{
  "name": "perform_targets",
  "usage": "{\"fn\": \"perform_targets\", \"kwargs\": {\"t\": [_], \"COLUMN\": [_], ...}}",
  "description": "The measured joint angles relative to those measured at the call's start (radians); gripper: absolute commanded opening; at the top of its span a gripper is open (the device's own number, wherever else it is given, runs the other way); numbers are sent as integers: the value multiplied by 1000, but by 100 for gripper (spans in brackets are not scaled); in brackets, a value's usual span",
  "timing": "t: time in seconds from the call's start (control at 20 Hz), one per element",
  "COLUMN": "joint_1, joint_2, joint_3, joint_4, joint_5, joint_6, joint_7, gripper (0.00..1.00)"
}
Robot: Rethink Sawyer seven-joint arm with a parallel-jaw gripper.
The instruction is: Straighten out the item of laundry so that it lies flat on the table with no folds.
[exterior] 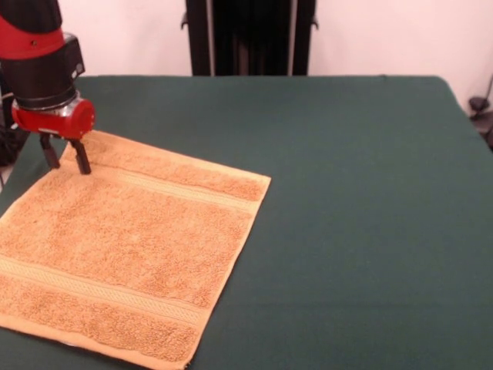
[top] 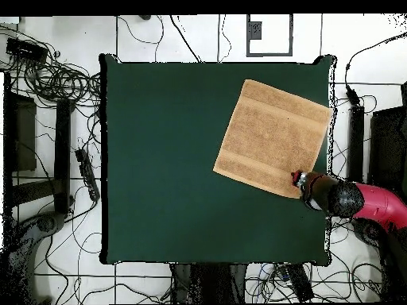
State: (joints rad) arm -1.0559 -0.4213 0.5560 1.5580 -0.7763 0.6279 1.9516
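The orange-tan towel [exterior: 123,243] lies spread flat on the dark green table [exterior: 354,216], at the left in the front view, with a woven band near its far edge and another near its near edge. No folds show. In the overhead view the towel [top: 270,135] lies at the table's [top: 175,159] upper right. My gripper [exterior: 65,158] hangs at the towel's far left corner, fingers apart and pointing down, their tips at or just above the cloth, holding nothing. In the overhead view the gripper [top: 300,179] is over the towel's lower right corner.
A black stand [exterior: 250,37] stands beyond the table's far edge. Cables [top: 56,79] and stands lie on the floor round the table. The towel's near left part reaches the table's edge in the front view.
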Motion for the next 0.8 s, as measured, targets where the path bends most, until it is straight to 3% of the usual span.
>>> {"fn": "perform_targets", "kwargs": {"t": [0.8], "joint_1": [-10], "joint_2": [-22], "joint_3": [-2], "joint_4": [38], "joint_5": [-3], "joint_6": [-33], "joint_7": [0], "gripper": [100]}}
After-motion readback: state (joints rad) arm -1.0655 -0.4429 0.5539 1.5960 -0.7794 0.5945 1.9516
